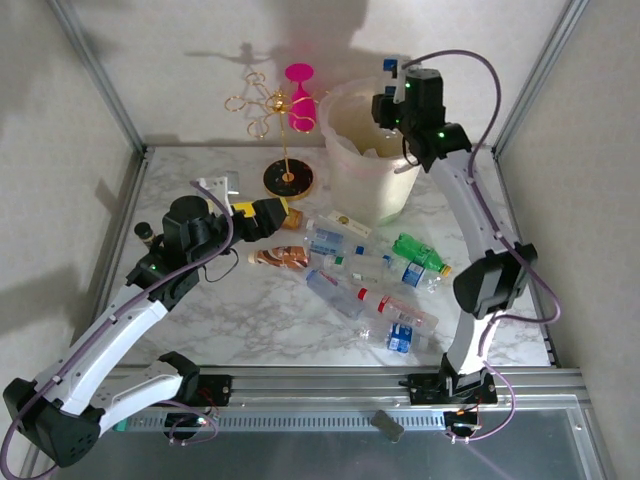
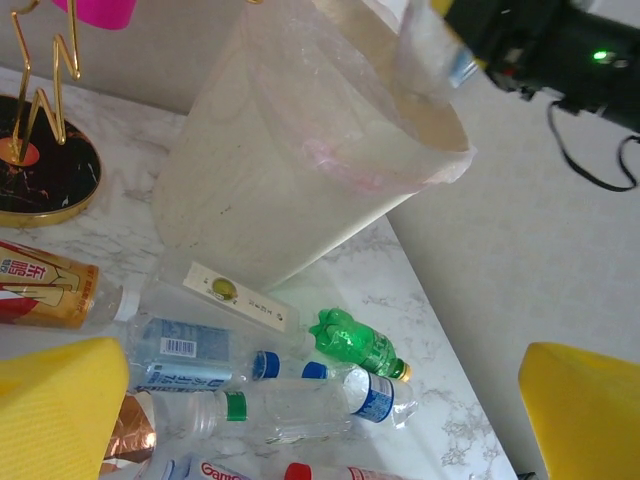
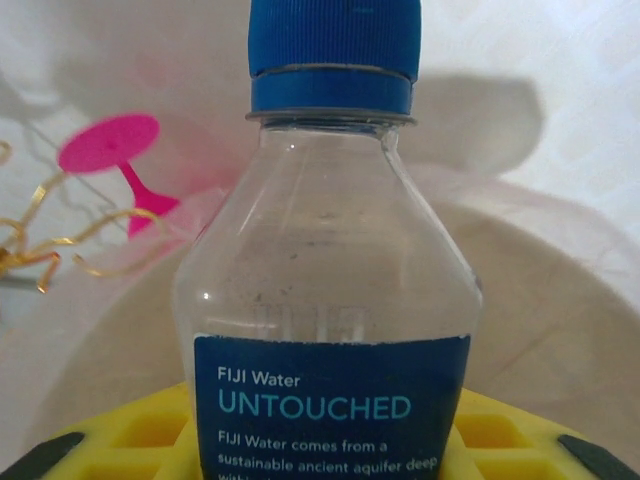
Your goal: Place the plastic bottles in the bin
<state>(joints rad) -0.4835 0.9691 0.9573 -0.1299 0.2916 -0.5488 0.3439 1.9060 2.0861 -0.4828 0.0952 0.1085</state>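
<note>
My right gripper (image 1: pixel 392 100) is opening to let go of a clear Fiji bottle (image 3: pixel 330 290) with a blue cap and blue label, held upright above the mouth of the bin (image 1: pixel 368 165). The cream bin's lined rim (image 3: pixel 560 300) curves behind that bottle. My left gripper (image 1: pixel 268 216) hangs open over the table to the left of the bin, its yellow fingers (image 2: pixel 50 410) wide apart with nothing between them. Below it lie several plastic bottles: a green one (image 2: pixel 355 343), a clear one with a green cap (image 2: pixel 280 405), a blue-labelled one (image 2: pixel 185 360) and a brown-labelled one (image 2: pixel 45 290).
A gold wire stand (image 1: pixel 285 125) carrying a pink glass (image 1: pixel 300 95) stands on a black base left of the bin. A small dark vial (image 1: pixel 147 232) sits by the left arm. More bottles (image 1: pixel 400 335) lie toward the table's front right. Metal frame posts line both sides.
</note>
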